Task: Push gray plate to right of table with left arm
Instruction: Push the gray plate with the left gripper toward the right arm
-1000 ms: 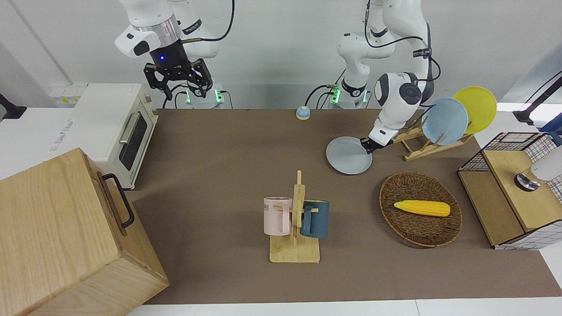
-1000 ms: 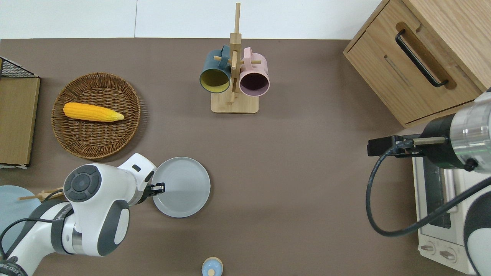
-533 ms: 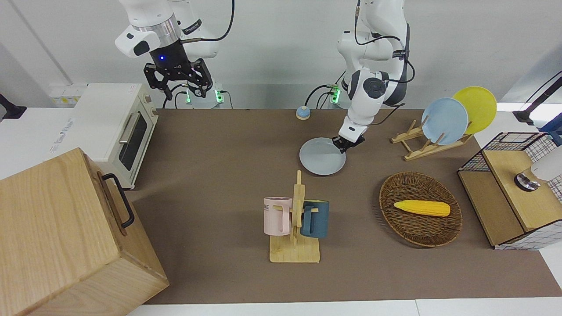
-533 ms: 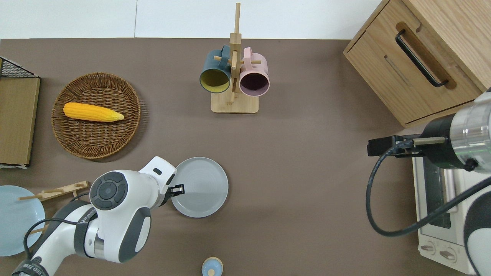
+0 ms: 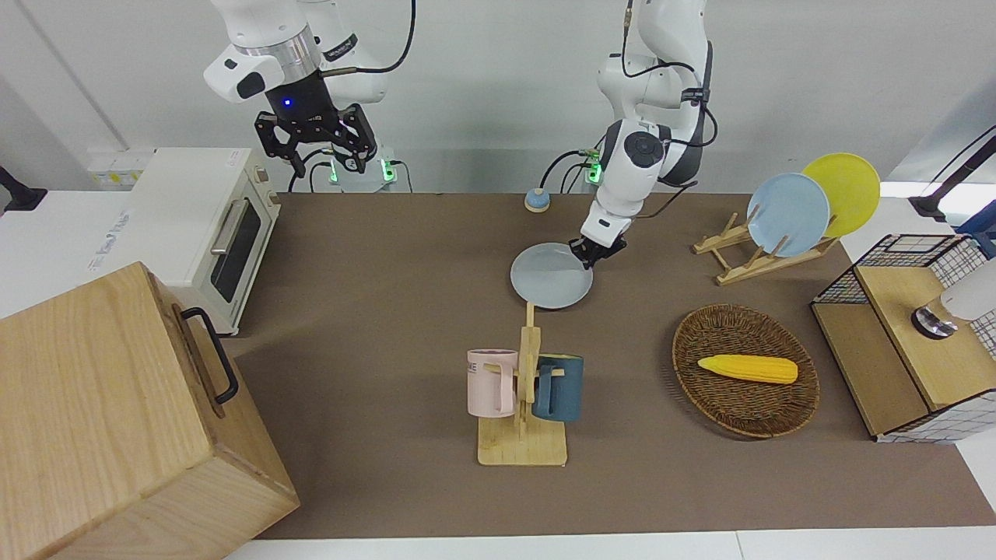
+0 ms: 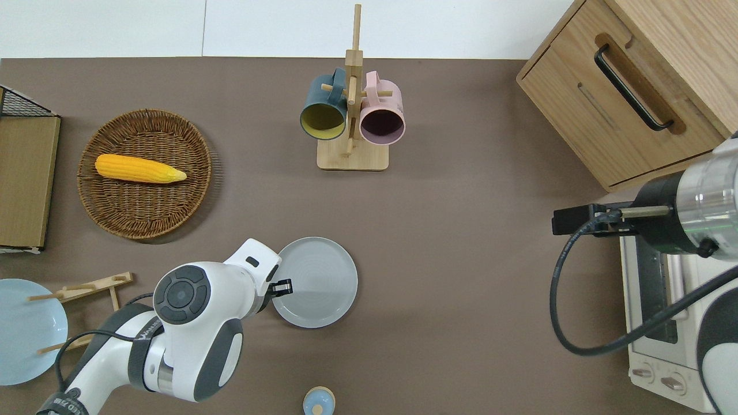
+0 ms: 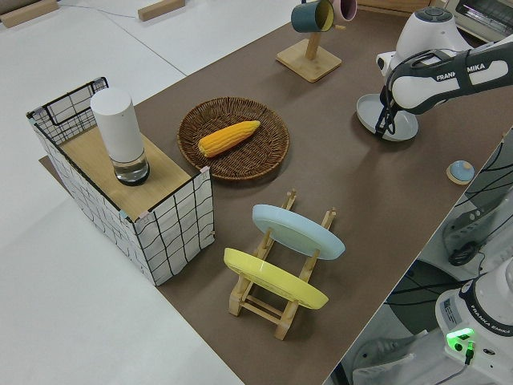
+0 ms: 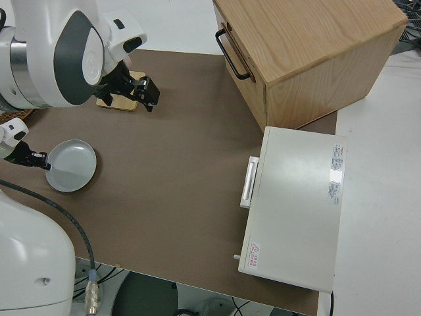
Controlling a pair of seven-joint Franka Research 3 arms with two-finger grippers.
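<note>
The gray plate lies flat on the brown table, near the middle and nearer to the robots than the mug rack. It also shows in the overhead view, the left side view and the right side view. My left gripper is low, its tip touching the plate's rim on the side toward the left arm's end. My right gripper is parked with its fingers spread.
A wooden mug rack with two mugs stands farther from the robots than the plate. A basket with corn, a plate rack and a wire crate fill the left arm's end. A toaster oven and wooden cabinet fill the right arm's end.
My left gripper has moved toward the right arm's end of the table, and the gray plate has slid along with it, away from the plate rack.
</note>
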